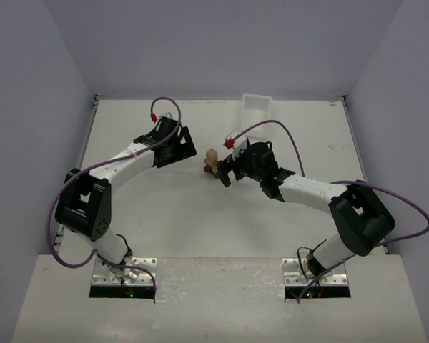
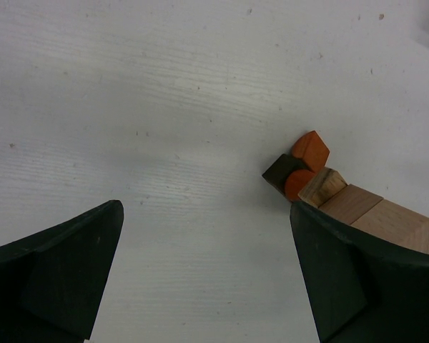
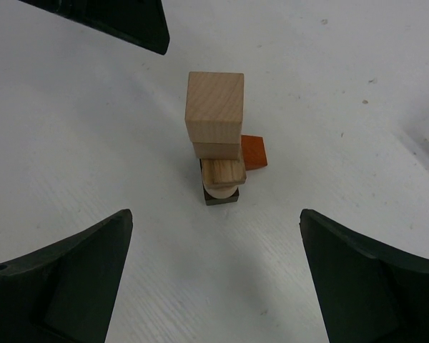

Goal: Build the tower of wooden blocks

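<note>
Black fingers (image 3: 79,279) of the right gripper (image 3: 218,250) fill the lower corners of its wrist view, jaws spread wide, nothing pinched. Just ahead of them the wood block tower (image 3: 216,136) stands upright on the white table (image 3: 71,143). It has a black block (image 3: 222,197) at its base, tan bars stacked above, and a large light tan cube (image 3: 214,107) on top. An orange-brown block (image 3: 254,152) sits on the table against the tower's base. On the tower's other side, near it, is the left gripper (image 1: 177,146), jaws spread, empty. A white rectangular plastic tray (image 1: 256,108) lies at the far edge, well apart from the tower.
</note>
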Available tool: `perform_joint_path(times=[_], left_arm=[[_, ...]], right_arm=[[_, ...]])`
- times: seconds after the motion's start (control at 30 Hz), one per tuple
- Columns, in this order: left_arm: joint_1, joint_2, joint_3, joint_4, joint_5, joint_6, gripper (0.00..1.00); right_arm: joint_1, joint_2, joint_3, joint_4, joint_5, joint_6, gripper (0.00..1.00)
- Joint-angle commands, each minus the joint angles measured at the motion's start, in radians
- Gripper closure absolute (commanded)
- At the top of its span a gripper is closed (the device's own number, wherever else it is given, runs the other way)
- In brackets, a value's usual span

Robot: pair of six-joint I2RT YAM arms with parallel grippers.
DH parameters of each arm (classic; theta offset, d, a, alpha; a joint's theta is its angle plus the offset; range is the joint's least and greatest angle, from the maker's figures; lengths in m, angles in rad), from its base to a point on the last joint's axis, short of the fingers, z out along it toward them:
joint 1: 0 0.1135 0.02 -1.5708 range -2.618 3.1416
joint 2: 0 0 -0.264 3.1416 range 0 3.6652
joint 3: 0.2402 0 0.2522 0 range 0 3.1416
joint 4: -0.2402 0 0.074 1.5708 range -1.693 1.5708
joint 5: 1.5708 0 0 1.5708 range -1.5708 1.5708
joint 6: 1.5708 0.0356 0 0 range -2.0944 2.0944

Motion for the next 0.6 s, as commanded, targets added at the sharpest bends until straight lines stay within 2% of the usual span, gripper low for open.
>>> perform_joint_path(times=[0.0, 0.57], left_arm=[[0.000, -0.050, -0.010, 0.027, -0.027, -0.006, 0.00], [0.007, -0.088, -0.024, 0.034, -0.048, 0.023, 0.00]], right_arm=[[0.008, 0.033, -0.002, 0.163, 0.049, 0.015, 0.01], [0.010, 0.148, 0.069, 0.223, 0.045, 0.019, 0.01]])
